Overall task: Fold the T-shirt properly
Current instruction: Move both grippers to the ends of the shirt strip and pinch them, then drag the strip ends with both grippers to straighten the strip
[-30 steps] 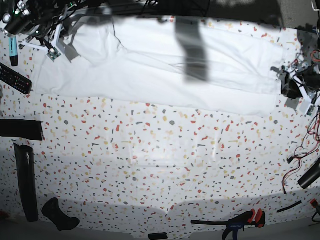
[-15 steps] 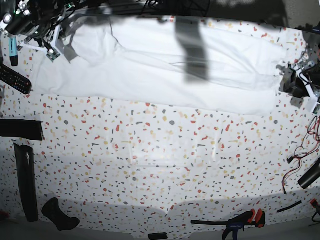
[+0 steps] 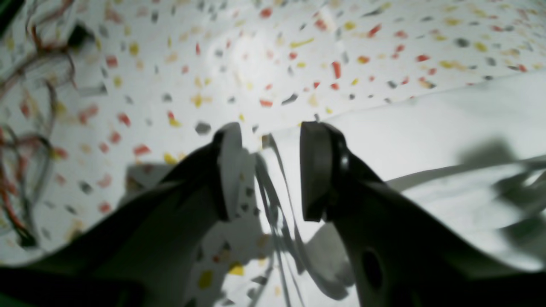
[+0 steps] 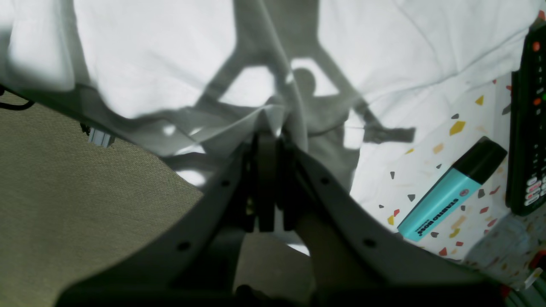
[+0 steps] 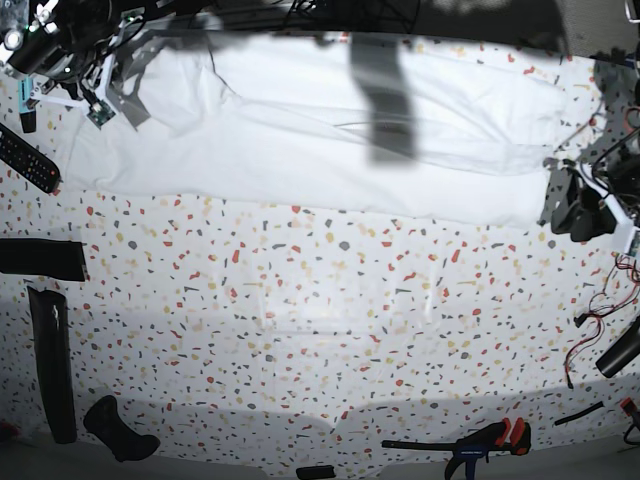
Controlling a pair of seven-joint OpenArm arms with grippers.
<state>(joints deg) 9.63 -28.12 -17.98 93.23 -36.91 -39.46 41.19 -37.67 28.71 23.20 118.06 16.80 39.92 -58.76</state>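
My dark grey left gripper (image 3: 266, 170) hangs with jaws parted at the far right edge of the white T-shirt (image 5: 330, 130); my right gripper (image 4: 268, 128) pinches its top left corner.

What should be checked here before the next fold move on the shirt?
1. Right gripper pinching the T-shirt: ok, jaws shut on a fold of cloth.
2. Left gripper holding the shirt: not ok, jaws open astride the layered edge.
3. Shirt lying flat: not ok, wrinkled, with the right gripper's end bunched.
4. Highlighter and remote off the cloth: ok, both beside it.
5. Bare table in front for folding: ok.
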